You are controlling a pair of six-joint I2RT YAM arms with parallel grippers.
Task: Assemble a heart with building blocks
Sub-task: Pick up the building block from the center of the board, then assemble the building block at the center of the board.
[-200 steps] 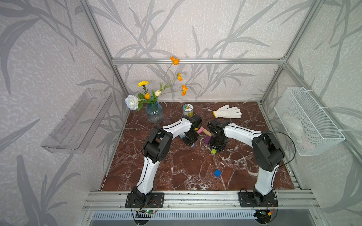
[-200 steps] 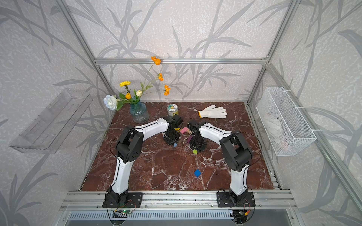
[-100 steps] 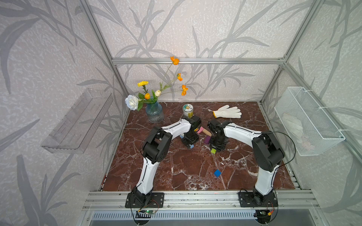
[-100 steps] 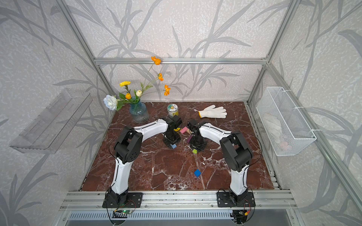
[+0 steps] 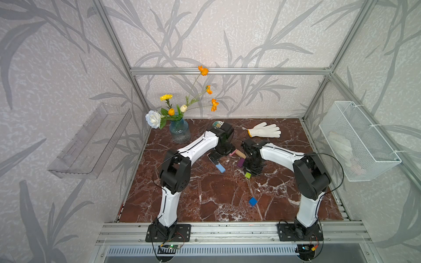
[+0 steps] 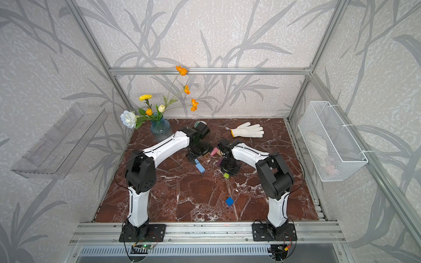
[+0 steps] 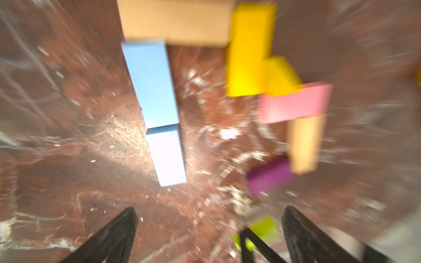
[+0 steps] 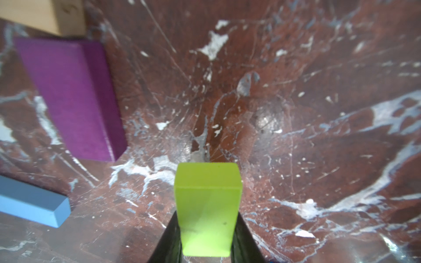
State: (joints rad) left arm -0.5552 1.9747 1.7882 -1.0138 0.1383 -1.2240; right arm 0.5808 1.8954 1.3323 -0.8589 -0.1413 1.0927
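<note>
My left gripper (image 7: 209,227) is open and empty above the marble table (image 5: 216,193), just behind two light blue blocks (image 7: 152,84) that lie end to end. The left wrist view is blurred. Beside them a tan block (image 7: 175,21), two yellow ones (image 7: 248,50), a pink one (image 7: 296,102), another tan one (image 7: 305,143) and a purple one (image 7: 268,175) trace a bent heart outline. My right gripper (image 8: 207,216) is shut on the lime green block (image 8: 207,205), low over the table beside the purple block (image 8: 68,98). A dark blue block (image 5: 252,201) lies apart nearer the front.
A glass vase of flowers (image 5: 180,132), a round tin (image 5: 218,124) and a white glove (image 5: 265,130) stand along the back. On the right wall hangs a wire basket (image 5: 357,141), on the left wall a clear shelf (image 5: 91,141).
My left gripper has opened and let go of a light blue block, which now lies on the table. The right arm has held still with the lime block.
</note>
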